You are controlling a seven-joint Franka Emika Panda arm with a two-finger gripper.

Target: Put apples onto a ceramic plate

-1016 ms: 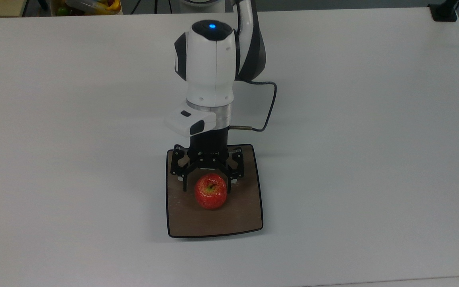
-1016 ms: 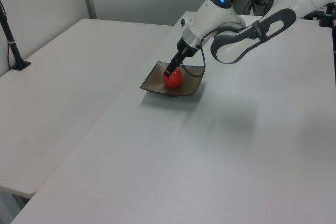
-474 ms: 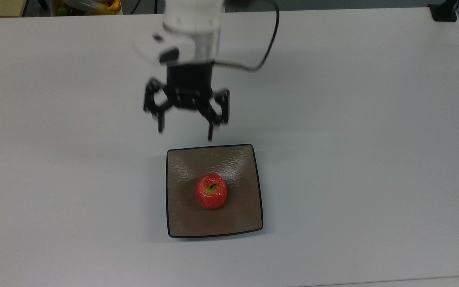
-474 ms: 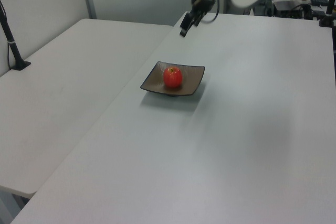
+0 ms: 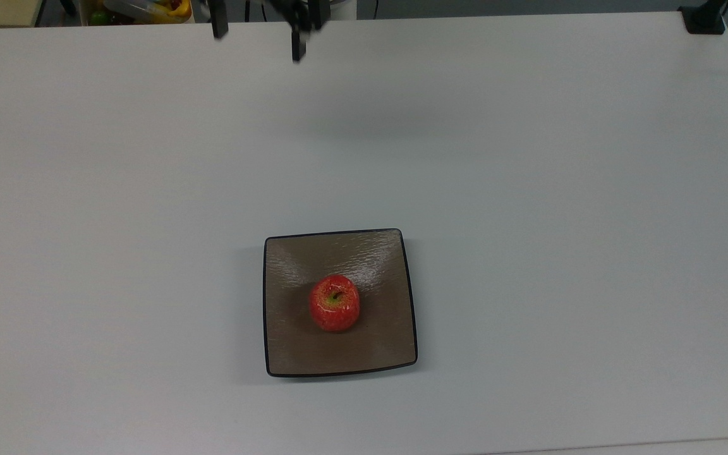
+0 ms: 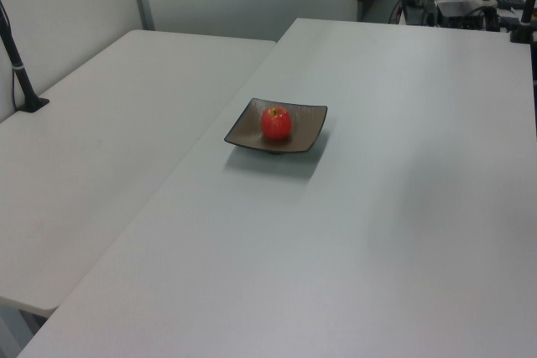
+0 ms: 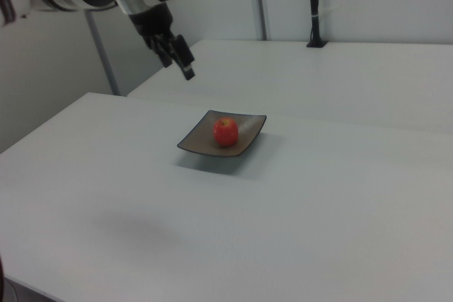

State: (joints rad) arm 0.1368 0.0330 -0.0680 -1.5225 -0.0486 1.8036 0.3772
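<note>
Our gripper (image 7: 180,58) hangs high at the right view's left, well apart from the ceramic plate (image 7: 198,139), its two dark fingers (image 5: 296,45) spread apart and holding nothing. In the top view those fingers show at the far edge of the white table (image 5: 528,189), one to the left and one to the right, with bare air between them. We read this as a pose that leaves the plate unobstructed.

Further right in the right view, the plate sits flat on the table, near its middle. The apple (image 7: 226,131) rests on the plate's dished centre, stem up, touching nothing else. In the top view the apple (image 5: 335,303) lies a little left of the plate's middle, well inside the thin black rim (image 5: 339,232). We judge the shallow dish is what keeps the round fruit from rolling off.

The left view shows the same arrangement: apple (image 6: 276,122) upright on the plate (image 6: 309,127), table bare around them.

With the fruit seated and our gripper empty, we take the placing as done.
</note>
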